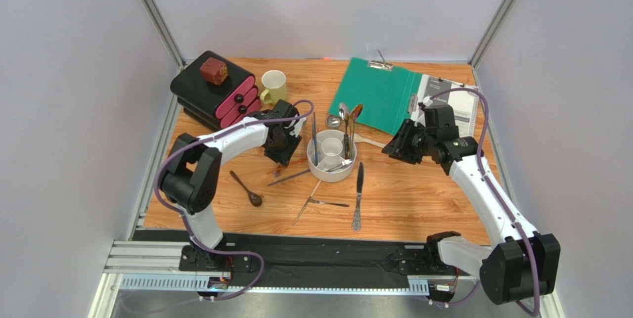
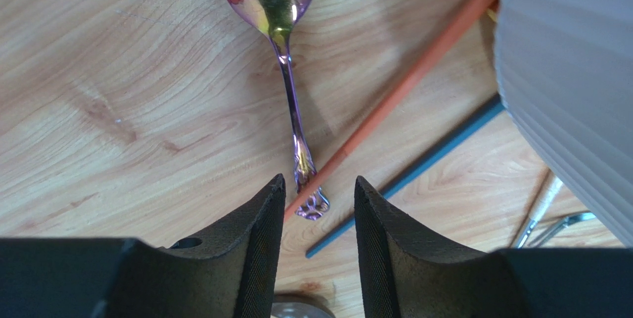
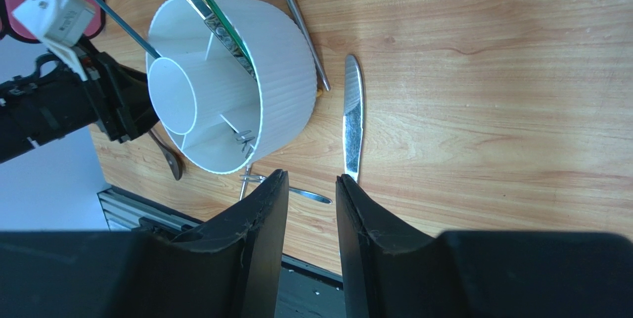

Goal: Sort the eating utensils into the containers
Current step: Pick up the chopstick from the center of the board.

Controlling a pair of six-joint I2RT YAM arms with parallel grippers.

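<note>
The left gripper (image 2: 319, 181) hangs low over the table (image 1: 416, 199), fingers apart around a handle tip but not gripping it. The right gripper (image 3: 310, 177) hovers apart and empty. The white holder (image 1: 330, 175) stands mid-table. Just left of it lies the purple spoon (image 2: 284, 73), flat, its long axis running straight away from the fingers, bowl far, handle end between them. The step looks like the pick-up. Next comes closing on the orange chopstick (image 2: 416, 73) that lies across that thin tip.
</note>
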